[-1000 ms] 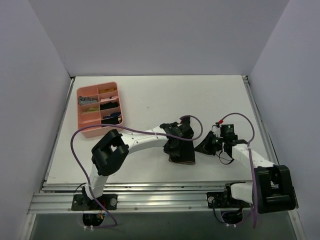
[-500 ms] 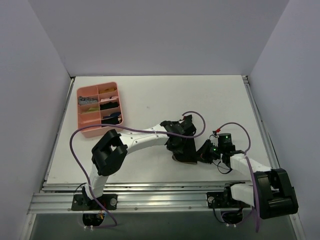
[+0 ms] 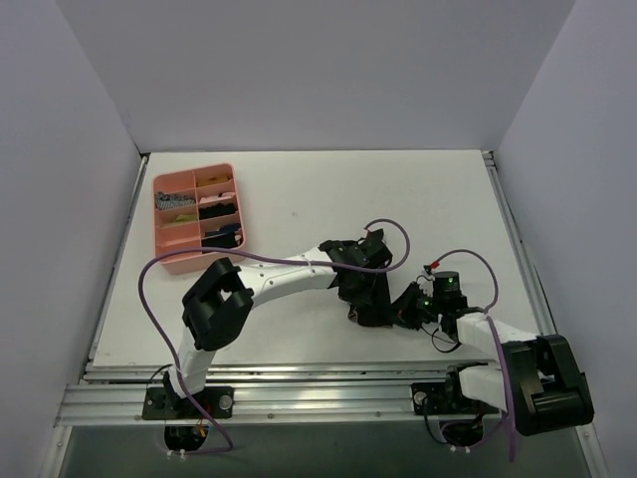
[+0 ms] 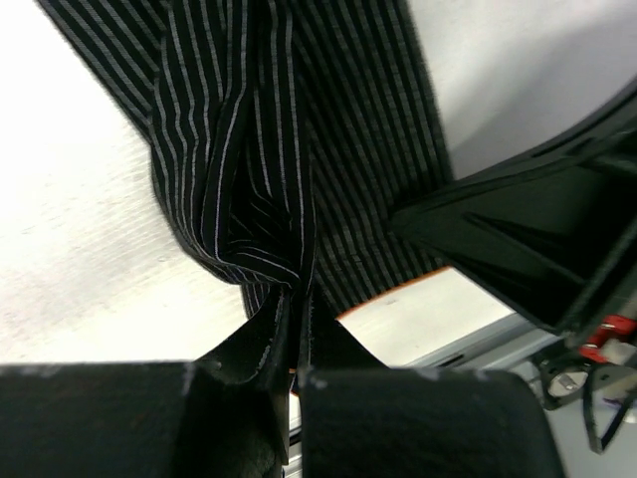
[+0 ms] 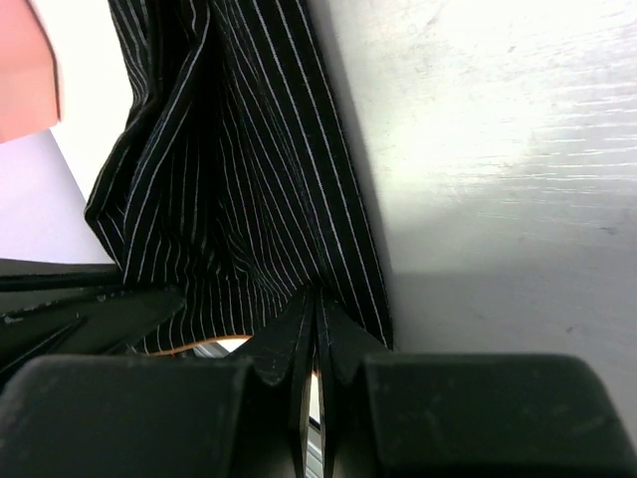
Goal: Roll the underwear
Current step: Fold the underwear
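The underwear [image 3: 372, 313] is a black pinstriped garment with a reddish-brown band [image 4: 398, 292], bunched on the table near the front middle. My left gripper [image 3: 360, 291] is directly over it, and in the left wrist view the gripper [image 4: 296, 299] is shut on a gathered fold of the underwear [image 4: 249, 129]. My right gripper [image 3: 404, 309] presses in from the right. In the right wrist view it [image 5: 315, 299] is shut on the edge of the underwear [image 5: 249, 149], whose creases run toward its tips. The right gripper's black body [image 4: 537, 239] shows close by in the left wrist view.
A pink divided tray [image 3: 169, 263] holding several small rolled items sits at the back left, and a corner of it [image 5: 25, 80] shows in the right wrist view. White walls enclose the table. The table's front edge and metal rail [image 3: 318, 383] lie just in front of the grippers.
My right gripper has moved lower and slightly toward the front, against the underwear. The left gripper has shifted slightly up and to the right with the fabric.
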